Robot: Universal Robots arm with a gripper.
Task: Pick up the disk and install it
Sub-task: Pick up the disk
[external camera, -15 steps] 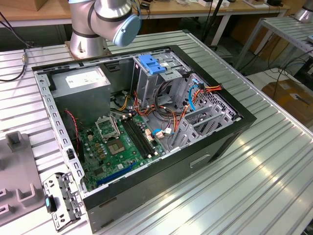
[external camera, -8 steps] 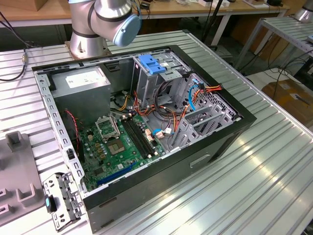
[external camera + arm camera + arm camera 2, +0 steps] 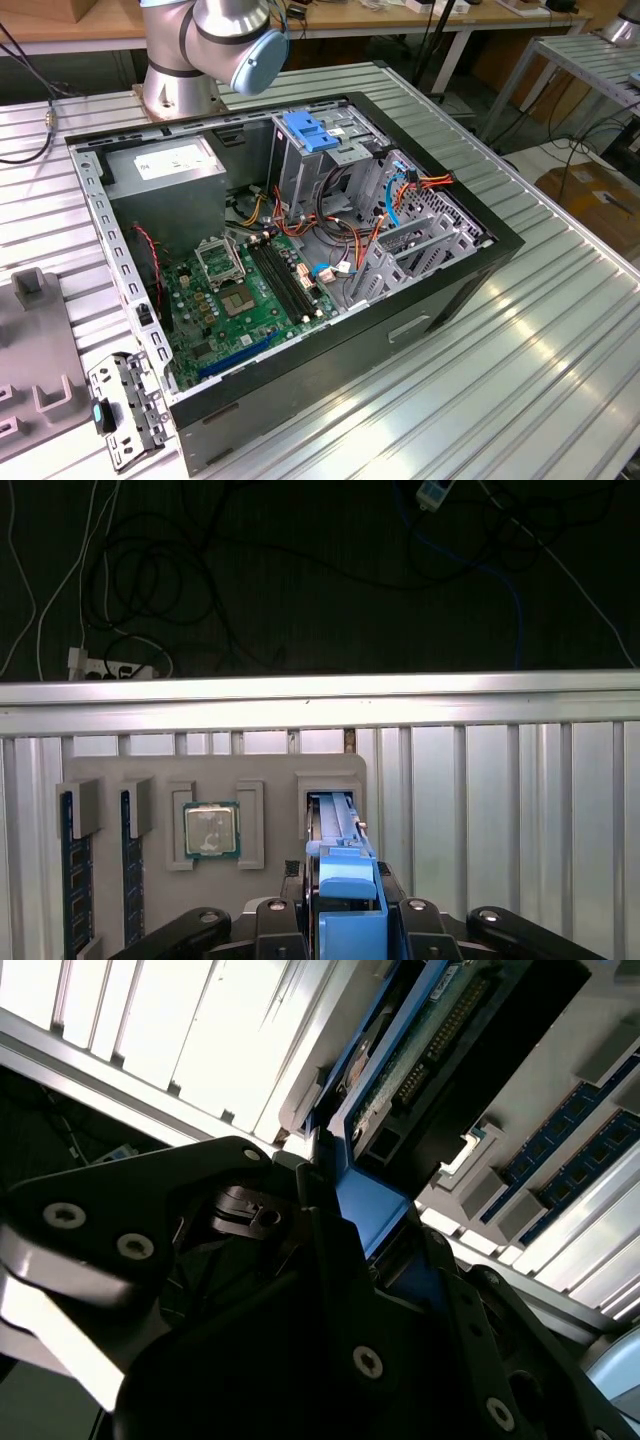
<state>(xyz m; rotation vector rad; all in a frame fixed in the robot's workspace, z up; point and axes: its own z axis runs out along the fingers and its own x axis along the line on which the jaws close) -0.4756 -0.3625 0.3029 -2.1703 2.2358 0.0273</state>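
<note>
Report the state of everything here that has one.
disk, on edge in its slot of the grey tray, gripped.
end effector, shut on the disk's blue rail.
processor chip, seated in its tray pocket.
memory modules, standing in tray slots.
computer case, lying on the table, side open.

On the ribbed metal table [image 3: 540, 380] I see an open black computer case [image 3: 300, 385], with a green motherboard [image 3: 235, 300] flat on its floor. A grey power-supply box [image 3: 165, 175] sits in one corner, and a bare-metal cage [image 3: 300, 175] with a blue latch [image 3: 308, 133] stands upright. In the first wrist view, a grey tray [image 3: 265, 775] holds a processor chip [image 3: 211, 831] and two memory sticks [image 3: 70, 880] in separate recesses, and loose cables [image 3: 150, 580] lie on the dark floor beyond the table edge.
</note>
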